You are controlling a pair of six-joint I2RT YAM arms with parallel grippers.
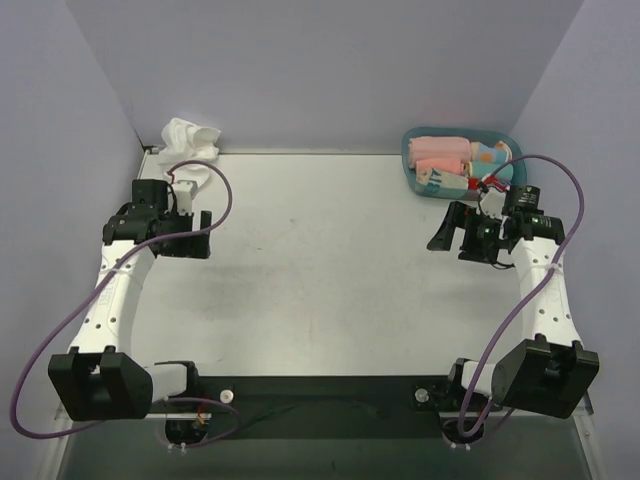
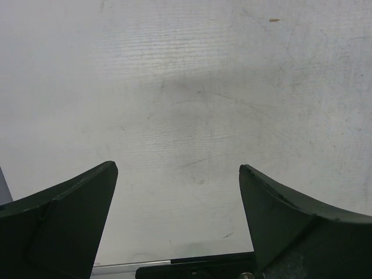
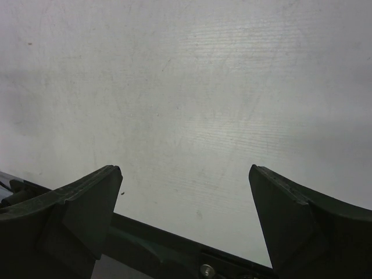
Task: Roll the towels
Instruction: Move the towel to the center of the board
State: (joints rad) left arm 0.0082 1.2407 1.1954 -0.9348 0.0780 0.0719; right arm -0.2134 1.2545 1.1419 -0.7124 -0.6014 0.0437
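Observation:
A crumpled white towel [image 1: 188, 140] lies bunched in the table's back left corner, just behind my left arm. My left gripper [image 1: 193, 236] is open and empty over the bare table, a little in front of the towel and apart from it. In the left wrist view the left gripper [image 2: 177, 168] has its jaws wide apart with only table between them. My right gripper [image 1: 450, 238] is open and empty at the right side. In the right wrist view the right gripper [image 3: 185, 170] shows only table between its jaws.
A teal basket [image 1: 412, 150] stands at the back right, just behind my right gripper, holding a pink rolled towel [image 1: 440, 153] and a patterned one [image 1: 487, 158]. Purple walls enclose the grey table [image 1: 320, 260] on three sides. Purple cables loop beside both arms.

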